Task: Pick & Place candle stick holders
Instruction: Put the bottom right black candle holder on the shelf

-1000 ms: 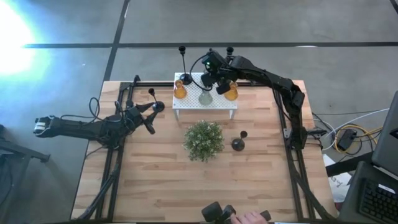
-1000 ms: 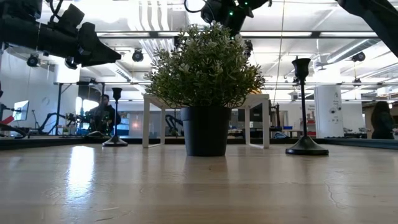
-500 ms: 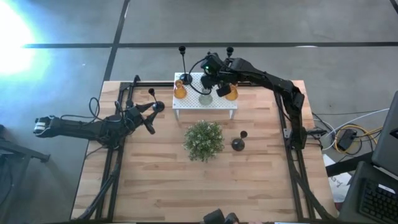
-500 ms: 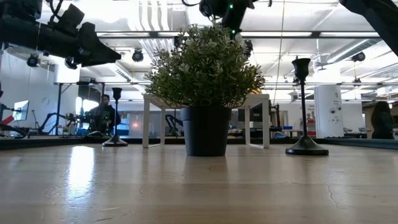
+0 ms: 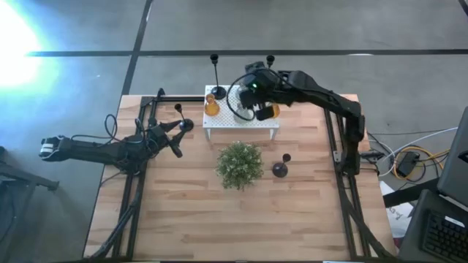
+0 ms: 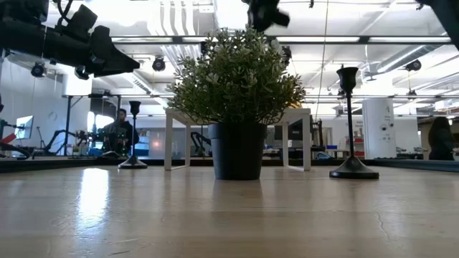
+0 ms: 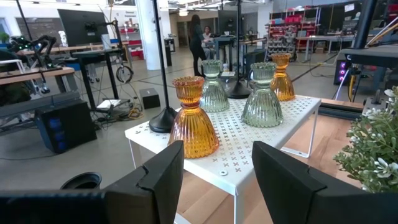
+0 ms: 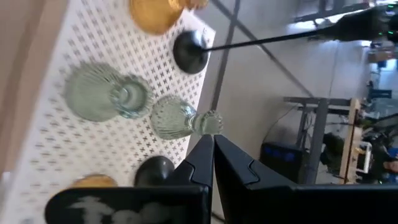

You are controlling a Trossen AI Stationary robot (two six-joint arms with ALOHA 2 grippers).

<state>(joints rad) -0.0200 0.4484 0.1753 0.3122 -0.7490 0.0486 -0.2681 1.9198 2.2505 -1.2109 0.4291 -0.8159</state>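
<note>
On the white perforated stand point(image 5: 241, 120) stand several candle stick holders: an amber one point(image 7: 193, 118), two clear-green ones point(image 7: 214, 93) point(image 7: 262, 96), another amber one point(image 7: 281, 78) and two tall black stems point(image 5: 214, 73) point(image 5: 270, 62). Two small black holders point(image 5: 279, 170) sit on the table one on each side of the plant. My right gripper point(image 8: 211, 149) hangs shut and empty above the stand point(image 5: 245, 98). My left gripper point(image 7: 214, 168) is open and level at the table's left point(image 5: 179, 130), facing the stand, with nothing between its fingers.
A bushy green plant in a black pot point(image 5: 239, 164) stands mid-table, just in front of the stand. The wooden table top point(image 5: 219, 219) lies bare toward its near edge. Dark frame rails point(image 5: 131, 197) run along both sides. People show in the room beyond.
My right gripper has risen from just over the holders on the stand to well above them, staying shut and empty, and has rolled a little. The holders on the stand stay where they were.
</note>
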